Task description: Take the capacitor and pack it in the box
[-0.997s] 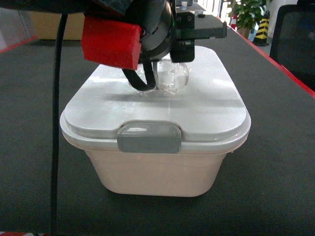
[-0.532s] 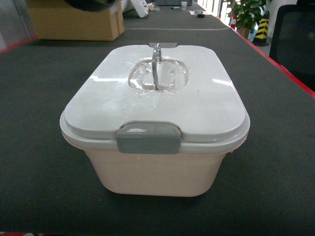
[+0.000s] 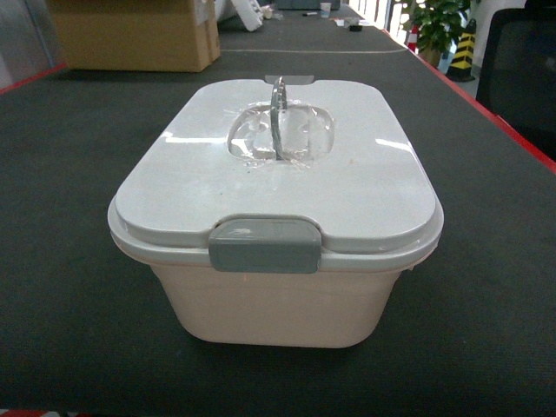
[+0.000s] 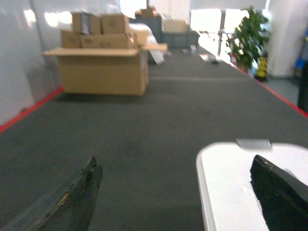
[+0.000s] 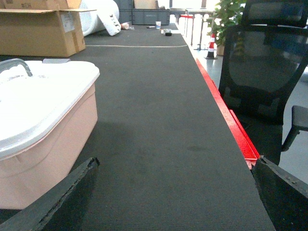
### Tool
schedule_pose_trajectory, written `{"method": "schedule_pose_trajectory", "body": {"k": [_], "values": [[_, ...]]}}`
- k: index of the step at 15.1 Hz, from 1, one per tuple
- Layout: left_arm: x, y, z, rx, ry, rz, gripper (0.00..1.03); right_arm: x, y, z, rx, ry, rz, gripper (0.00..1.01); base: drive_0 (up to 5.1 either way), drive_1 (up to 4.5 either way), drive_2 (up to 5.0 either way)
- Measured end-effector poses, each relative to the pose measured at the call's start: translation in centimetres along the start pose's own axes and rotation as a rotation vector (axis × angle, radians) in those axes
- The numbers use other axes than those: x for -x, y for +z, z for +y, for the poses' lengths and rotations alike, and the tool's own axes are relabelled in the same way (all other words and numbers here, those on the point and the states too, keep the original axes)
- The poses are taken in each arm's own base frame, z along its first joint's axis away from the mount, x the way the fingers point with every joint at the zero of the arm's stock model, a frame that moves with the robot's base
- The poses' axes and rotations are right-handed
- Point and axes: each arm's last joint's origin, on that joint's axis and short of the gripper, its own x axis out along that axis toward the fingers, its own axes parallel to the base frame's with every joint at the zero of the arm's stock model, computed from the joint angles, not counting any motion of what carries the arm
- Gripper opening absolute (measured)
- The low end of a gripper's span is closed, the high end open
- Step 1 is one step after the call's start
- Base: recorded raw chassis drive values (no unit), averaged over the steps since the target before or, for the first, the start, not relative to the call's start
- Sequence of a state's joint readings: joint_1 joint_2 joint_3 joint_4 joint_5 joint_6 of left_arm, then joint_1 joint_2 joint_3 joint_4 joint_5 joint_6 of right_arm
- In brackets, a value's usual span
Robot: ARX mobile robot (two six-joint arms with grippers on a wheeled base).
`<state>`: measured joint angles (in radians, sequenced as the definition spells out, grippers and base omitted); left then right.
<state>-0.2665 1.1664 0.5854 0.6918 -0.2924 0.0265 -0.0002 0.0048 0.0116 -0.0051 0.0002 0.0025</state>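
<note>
The pale pink box (image 3: 278,304) sits mid-table with its white lid (image 3: 347,191) on, the grey latch (image 3: 263,246) facing me and the wire handle (image 3: 276,113) standing upright. No capacitor shows in any view. Neither gripper appears in the head view. My left gripper (image 4: 175,192) is open and empty, with the box lid's corner (image 4: 231,187) under its right finger. Out to the right of the box (image 5: 43,125), my right gripper (image 5: 173,192) is open and empty over the dark mat.
A brown cardboard carton (image 3: 130,35) stands at the far left of the table. A black office chair (image 5: 269,72) and a potted plant (image 3: 439,26) are beyond the red table edge (image 5: 231,120) on the right.
One second ago an arm with a red part hung over the lid at the handle. It has withdrawn from the head view, leaving the handle upright.
</note>
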Motion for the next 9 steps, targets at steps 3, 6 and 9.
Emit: {"method": "schedule_pose_trajectory", "body": {"k": [3, 6, 9], "values": [[3.5, -2.6, 2.5, -0.01, -0.016, 0.098, 0.55, 0.0, 0.0, 0.0, 0.0, 0.0, -0.001, 0.98, 0.0, 0.0, 0.0], [6.2, -5.2, 3.8, -0.012, -0.034, 0.118, 0.17, 0.0, 0.0, 0.0, 0.0, 0.0, 0.0, 0.98, 0.0, 0.0, 0.0], [8.3, -6.5, 4.8, -0.008, -0.019, 0.115, 0.02, 0.0, 0.0, 0.0, 0.0, 0.0, 0.0, 0.98, 0.0, 0.0, 0.0]]}}
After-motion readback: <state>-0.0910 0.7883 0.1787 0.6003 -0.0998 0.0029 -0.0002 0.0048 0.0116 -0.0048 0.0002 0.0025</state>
